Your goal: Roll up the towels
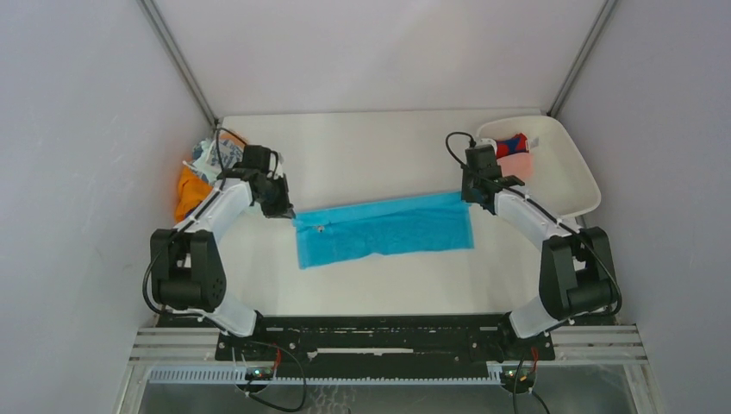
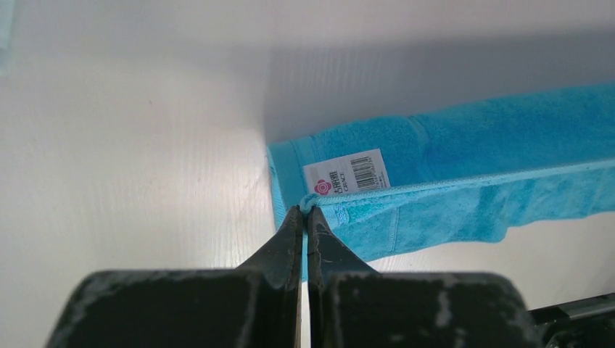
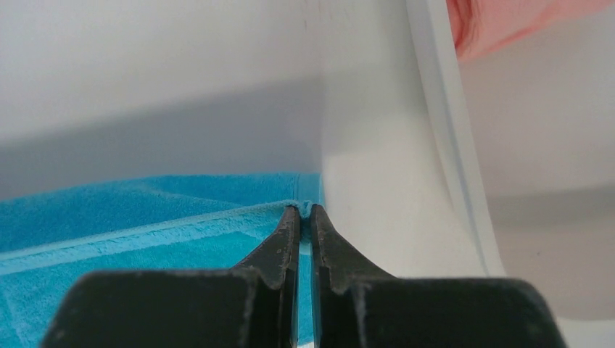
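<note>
Bright blue terry towel (image 1: pixel 385 229), long axis left–right across the bench (image 1: pixel 371 155); left hand (image 2: pixel 304 210) and right hand (image 3: pixel 304 209) each pinch one far corner.

white table (image 1: pixel 362 147), pale grey walls (image 1: pixel 371 52)

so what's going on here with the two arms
The two arms are working on a blue towel spread across the table. The left fingers are shut on its far left corner and the right fingers on its far right corner. The towel looks doubled over lengthwise, and no roll has started yet. More towels sit in a pile on the left. A white tray on the right holds a pink towel and a red-and-blue one.
</note>
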### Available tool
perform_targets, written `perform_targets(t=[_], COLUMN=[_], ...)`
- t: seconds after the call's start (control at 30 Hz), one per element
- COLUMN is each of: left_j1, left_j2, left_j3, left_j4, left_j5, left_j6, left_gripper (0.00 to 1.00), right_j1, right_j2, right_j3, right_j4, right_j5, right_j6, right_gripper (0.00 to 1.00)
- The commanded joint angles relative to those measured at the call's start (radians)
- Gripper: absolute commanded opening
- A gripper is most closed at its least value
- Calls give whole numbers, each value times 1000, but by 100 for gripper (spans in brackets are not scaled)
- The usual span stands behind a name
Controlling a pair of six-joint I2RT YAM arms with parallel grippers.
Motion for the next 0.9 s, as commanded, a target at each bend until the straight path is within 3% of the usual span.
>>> perform_targets(t=[0.0, 0.13, 0.33, 0.5, 0.73, 0.87], left_j1=[2, -9, -8, 6, 17, 18], left_j2=[-89, -142, -111, -49, 15, -16], left_j3=[-78, -138, -18, 167, 544, 602], left_j4=[1, 38, 2, -49, -115, -84], left_j5=[-64, -73, -129, -154, -173, -175], left_j6=[-36, -49, -21, 9, 43, 69], left_gripper=[0, 0, 0, 0, 0, 0], right_j1=[-24, -56, -71, -85, -125, -130], right_j2=[-59, -70, -80, -74, -67, -91], right_j3=[-55, -92, -68, 13, 213, 264], right_j4=[-39, -3, 77, 112, 143, 170], right_j5=[139, 95, 52, 26, -27, -65], right_j6=[109, 132, 102, 29, -24, -81], right_gripper=[0, 0, 0, 0, 0, 0])
